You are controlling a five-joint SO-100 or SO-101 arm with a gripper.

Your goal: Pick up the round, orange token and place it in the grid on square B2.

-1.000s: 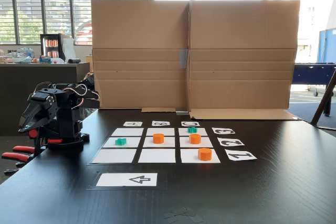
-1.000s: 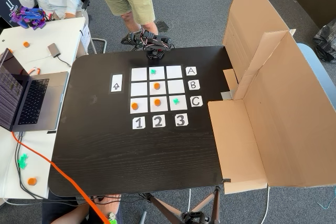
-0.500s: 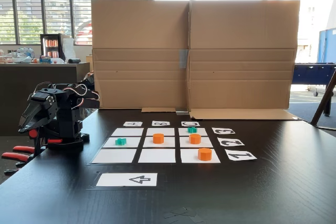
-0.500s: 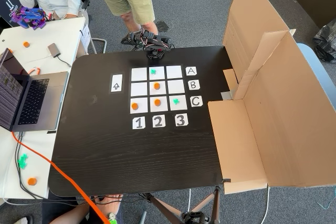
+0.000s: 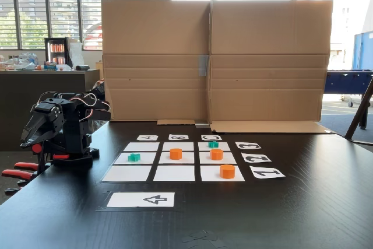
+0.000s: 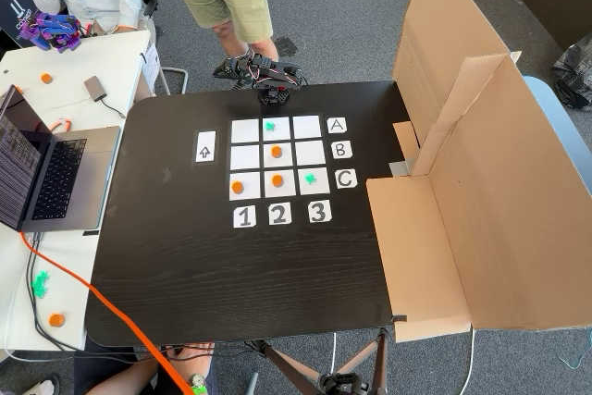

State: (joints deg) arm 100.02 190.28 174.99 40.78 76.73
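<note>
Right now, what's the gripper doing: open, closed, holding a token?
Gripper: folded back at the table edge beside the grid, holding nothing visible; open or closed cannot be told.

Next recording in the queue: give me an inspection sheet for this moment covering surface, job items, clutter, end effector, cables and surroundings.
Surface: black table, bare around the paper cards.
Job's things: grid with an orange token on square B2, two more orange tokens at C1 and C2; teal tokens at A2 and C3.
Clutter: arrow card beside the grid; letter and number cards along two edges.
End effector: arm folded at the table edge; end effector pointing down, jaw state not readable.
Cables: orange cable off the table's corner; wires on the arm.
Surroundings: cardboard screen, laptop on a side desk, people standing and sitting nearby.
</note>
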